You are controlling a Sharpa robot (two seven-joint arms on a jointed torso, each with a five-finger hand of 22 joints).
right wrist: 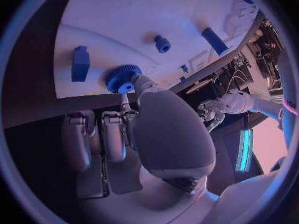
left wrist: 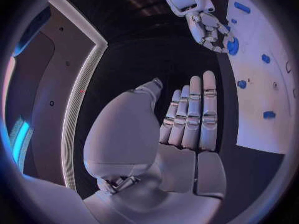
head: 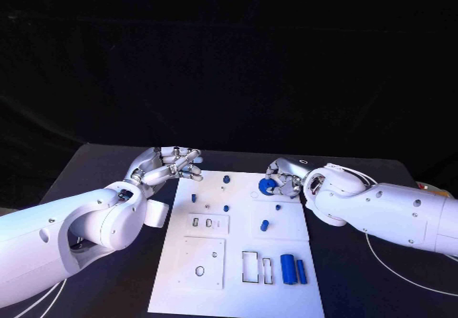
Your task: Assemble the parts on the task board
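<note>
White task board [head: 239, 265] lies at the table's centre, carrying about nine small blue parts. At its two o'clock corner, the right hand [head: 278, 180] pinches one round blue knob [head: 266, 187]. At eleven o'clock, the left hand [head: 167, 165] hovers empty, fingers straight and close together.

A black desk [head: 105, 165] carries the scene, its top matte and dark. Behind it hangs a black backdrop [head: 229, 73], unlit and without visible detail. In the left wrist view, a dark wall panel [left wrist: 44, 84] stands beyond the desk, edged by a pale lit strip [left wrist: 84, 84], with a glowing cyan light [left wrist: 19, 139] low at one side. In the right wrist view a similar cyan strip [right wrist: 243, 149] glows in the room, next to a pinkish lit surface [right wrist: 274, 139]. A pale cable [head: 401, 275] lies across the desk.
</note>
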